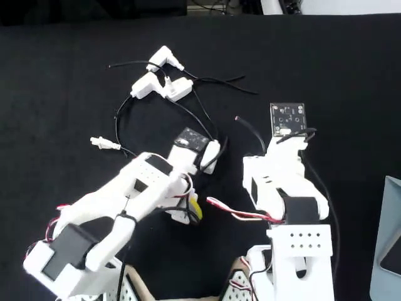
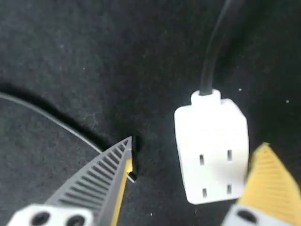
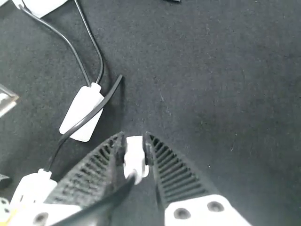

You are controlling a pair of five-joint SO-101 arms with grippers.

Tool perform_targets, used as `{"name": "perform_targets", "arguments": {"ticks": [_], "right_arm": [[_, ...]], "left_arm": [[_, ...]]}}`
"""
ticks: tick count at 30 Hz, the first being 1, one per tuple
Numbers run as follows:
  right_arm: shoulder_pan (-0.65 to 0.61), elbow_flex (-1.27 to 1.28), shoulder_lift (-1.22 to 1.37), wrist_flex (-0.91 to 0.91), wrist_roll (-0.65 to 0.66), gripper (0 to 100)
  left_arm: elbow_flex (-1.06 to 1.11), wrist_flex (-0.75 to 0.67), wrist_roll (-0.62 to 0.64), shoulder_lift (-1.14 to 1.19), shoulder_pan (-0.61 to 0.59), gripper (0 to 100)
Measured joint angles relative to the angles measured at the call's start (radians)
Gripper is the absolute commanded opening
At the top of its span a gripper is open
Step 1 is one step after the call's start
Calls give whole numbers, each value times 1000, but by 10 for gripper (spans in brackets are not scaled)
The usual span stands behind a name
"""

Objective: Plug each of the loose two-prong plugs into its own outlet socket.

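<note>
Left wrist view gives me the left jaws apart, with a white outlet socket (image 2: 211,150) between them, slots up on the black bench (image 2: 70,56); the yellow one is just beside it. On the right wrist view, the right jaws are clamped on a small white plug (image 3: 134,157). High view puts a cluster of white plugs (image 1: 149,84) at eleven o'clock and a loose plug (image 1: 111,145) at nine.
</note>
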Motion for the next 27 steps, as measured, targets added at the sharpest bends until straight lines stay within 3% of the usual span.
{"name": "perform_targets", "arguments": {"ticks": [2,10,15,22,27], "right_arm": [[0,0,0,0,0,11],[0,0,0,0,0,11],[0,0,0,0,0,11],[0,0,0,0,0,11],[-2,0,0,0,0,11]], "left_arm": [[-5,-28,-28,23,-2,137],[-101,-109,-400,86,-60,151],[-130,-163,-620,107,-103,280],[-132,-184,-620,64,-210,322],[-132,-57,-606,-109,-245,322]]}}
